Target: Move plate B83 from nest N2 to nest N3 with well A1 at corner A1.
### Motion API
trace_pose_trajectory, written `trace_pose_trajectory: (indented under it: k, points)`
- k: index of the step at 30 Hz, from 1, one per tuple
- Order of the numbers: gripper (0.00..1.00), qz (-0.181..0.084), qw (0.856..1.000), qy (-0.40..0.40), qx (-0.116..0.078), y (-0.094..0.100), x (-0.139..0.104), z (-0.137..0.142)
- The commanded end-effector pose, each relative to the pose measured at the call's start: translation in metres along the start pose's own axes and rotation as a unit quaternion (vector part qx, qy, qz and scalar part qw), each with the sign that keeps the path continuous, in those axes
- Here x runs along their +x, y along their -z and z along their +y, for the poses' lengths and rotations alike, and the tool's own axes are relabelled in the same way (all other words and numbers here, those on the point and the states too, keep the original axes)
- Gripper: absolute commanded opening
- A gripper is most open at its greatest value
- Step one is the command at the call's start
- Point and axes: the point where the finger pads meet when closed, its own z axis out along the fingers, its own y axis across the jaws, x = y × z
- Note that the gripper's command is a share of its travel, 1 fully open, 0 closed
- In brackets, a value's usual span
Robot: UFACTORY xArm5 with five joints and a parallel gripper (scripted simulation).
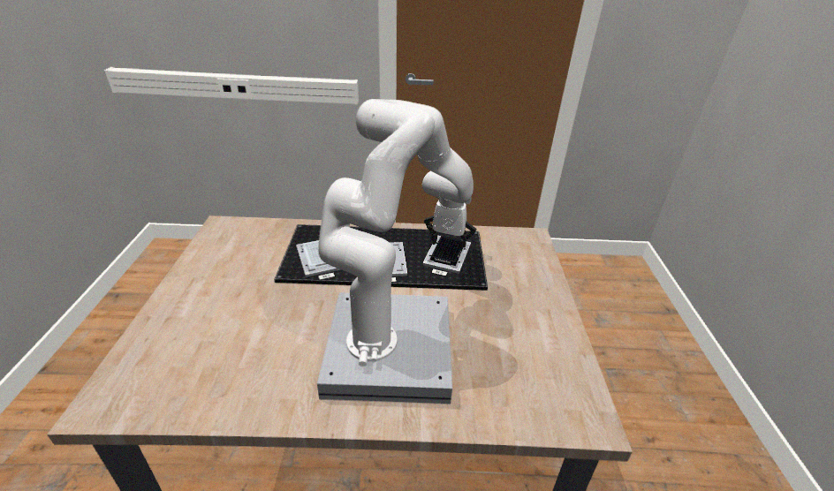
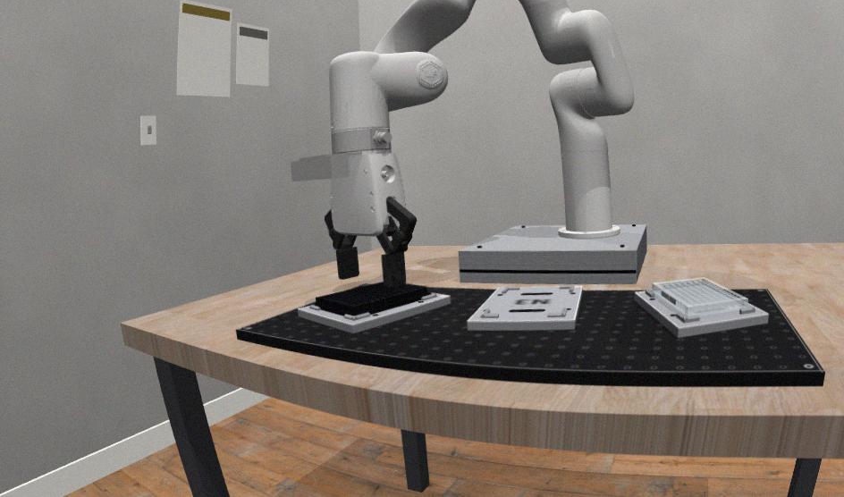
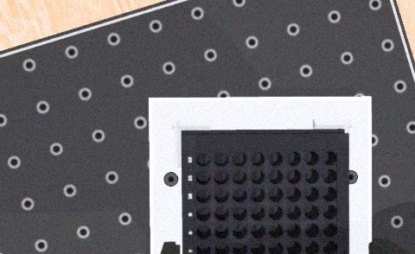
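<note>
A black well plate (image 1: 447,251) (image 2: 370,298) (image 3: 264,190) lies flat on a white nest (image 2: 324,313) (image 3: 163,142) at one end of the black perforated deck (image 1: 289,274) (image 2: 622,349) (image 3: 68,108). My gripper (image 1: 451,238) (image 2: 370,273) is open and hangs just above this plate, one finger on each side; nothing is between the fingers. The empty nest marked N3 (image 2: 522,324) sits in the middle of the deck. A clear well plate (image 1: 314,255) (image 2: 696,294) lies on the nest at the other end (image 2: 715,329). The plate labels are too small to read.
The arm's grey base block (image 1: 418,338) (image 2: 547,256) stands on the wooden table (image 1: 184,338) just behind the deck. In the top view the arm hides most of the middle nest. The deck's edge runs close past the black plate's nest in the wrist view.
</note>
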Motion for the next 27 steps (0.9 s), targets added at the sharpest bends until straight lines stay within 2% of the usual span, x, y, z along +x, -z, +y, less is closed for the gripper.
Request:
trace_pose_trajectory:
  k: [1,27]
  points:
    - [1.00,0.002,1.000,0.000,0.002,0.001,0.001,0.000]
    - [1.00,0.002,1.000,0.000,0.002,-0.012,0.001,0.000]
